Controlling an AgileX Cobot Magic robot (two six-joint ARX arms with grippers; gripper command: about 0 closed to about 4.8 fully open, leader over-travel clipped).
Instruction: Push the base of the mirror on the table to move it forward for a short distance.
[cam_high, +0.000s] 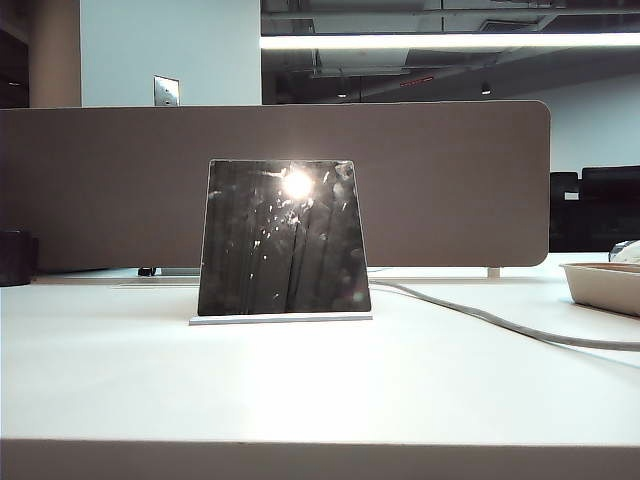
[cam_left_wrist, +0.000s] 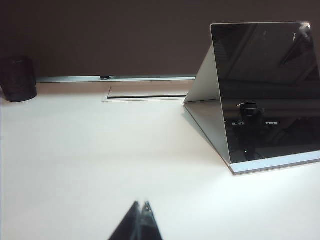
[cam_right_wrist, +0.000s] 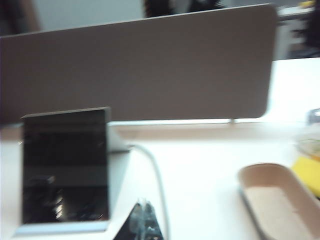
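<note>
At the near edge of the left wrist view, the left claw (cam_left_wrist: 141, 220) is seen as a dark wedge with its tips pressed together, empty, held over bare bench (cam_left_wrist: 90, 160) and well apart from the mirror (cam_left_wrist: 265, 90). The right claw (cam_right_wrist: 142, 222) is shown in the same way in its own view, apparently closed on nothing, though that picture is blurred and the tips cannot be read with certainty; it is held high above the bench, short of the mirror (cam_right_wrist: 62, 228) and the grey cable (cam_right_wrist: 157, 180) trailing past it. Neither arm is visible in the exterior view.

The mirror is stood near the middle of the bench, ahead of a beige divider panel (cam_high: 450, 180), with a tan tray (cam_right_wrist: 275, 200) off to the right and a dark cup (cam_left_wrist: 17, 79) far left. It is judged rigid, light and fragile: a glossy panel leaned on a thin rear prop, easily tipped if pressed high. The white slab should slide readily on the smooth surface. Contact is best made low, with closed tips set flat against the front edge of the base near its middle, so that twisting is avoided.
</note>
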